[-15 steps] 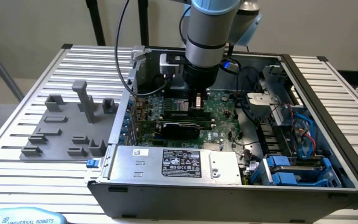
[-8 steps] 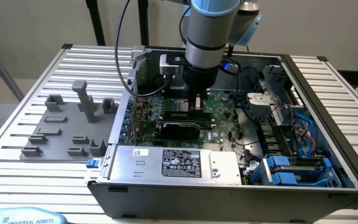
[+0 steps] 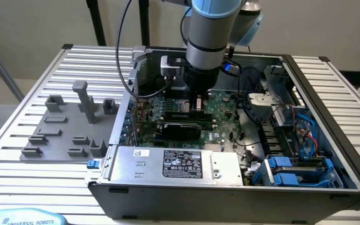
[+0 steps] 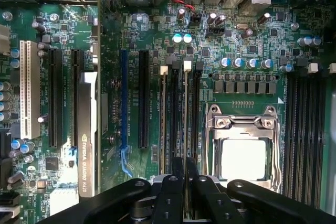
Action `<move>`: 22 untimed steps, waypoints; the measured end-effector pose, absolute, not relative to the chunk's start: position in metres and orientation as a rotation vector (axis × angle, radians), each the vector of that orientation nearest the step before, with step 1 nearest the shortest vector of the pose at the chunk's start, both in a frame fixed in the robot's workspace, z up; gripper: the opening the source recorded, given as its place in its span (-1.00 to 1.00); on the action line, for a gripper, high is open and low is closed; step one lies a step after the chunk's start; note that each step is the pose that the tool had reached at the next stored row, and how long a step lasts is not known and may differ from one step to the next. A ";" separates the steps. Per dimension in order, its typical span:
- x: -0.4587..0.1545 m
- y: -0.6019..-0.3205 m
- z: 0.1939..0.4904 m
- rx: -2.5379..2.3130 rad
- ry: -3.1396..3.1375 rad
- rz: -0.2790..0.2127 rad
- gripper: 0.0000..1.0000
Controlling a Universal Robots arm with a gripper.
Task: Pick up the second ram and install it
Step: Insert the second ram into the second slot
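Wrist view: the gripper (image 4: 184, 164) is seen with its two black fingers set almost together, pinched on the edge of the second ram (image 4: 185, 114), which is viewed edge-on as a thin strip reaching away from the fingertips. The strip is stood upright along one of the long memory slots, between the black expansion slots (image 4: 143, 98) and the processor socket (image 4: 244, 156). Whether it is fully seated cannot be told. A white clip (image 4: 187, 65) is seen at the slot's end away from the gripper.

In the exterior view the gripper (image 3: 198, 108) is held low inside the open computer case (image 3: 330, 93), over the motherboard (image 3: 221, 133) and beyond the power supply (image 3: 180, 164). A grey fixture plate (image 3: 61, 131) is laid on the slatted table (image 3: 92, 54) at the exterior view's left.
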State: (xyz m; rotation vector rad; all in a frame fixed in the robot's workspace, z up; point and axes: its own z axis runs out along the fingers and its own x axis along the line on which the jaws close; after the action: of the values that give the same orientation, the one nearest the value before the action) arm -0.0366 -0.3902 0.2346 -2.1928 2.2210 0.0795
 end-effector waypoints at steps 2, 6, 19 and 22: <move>-0.037 -0.390 0.234 -2.192 2.220 0.081 -0.73; -0.037 -0.389 0.234 -2.190 2.221 0.083 -0.73; -0.037 -0.389 0.231 -2.189 2.222 0.083 -0.73; -0.037 -0.388 0.231 -2.188 2.222 0.083 -0.73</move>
State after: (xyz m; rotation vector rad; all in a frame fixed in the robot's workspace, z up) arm -0.0374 -0.3884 0.2308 -2.1880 2.2220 0.0829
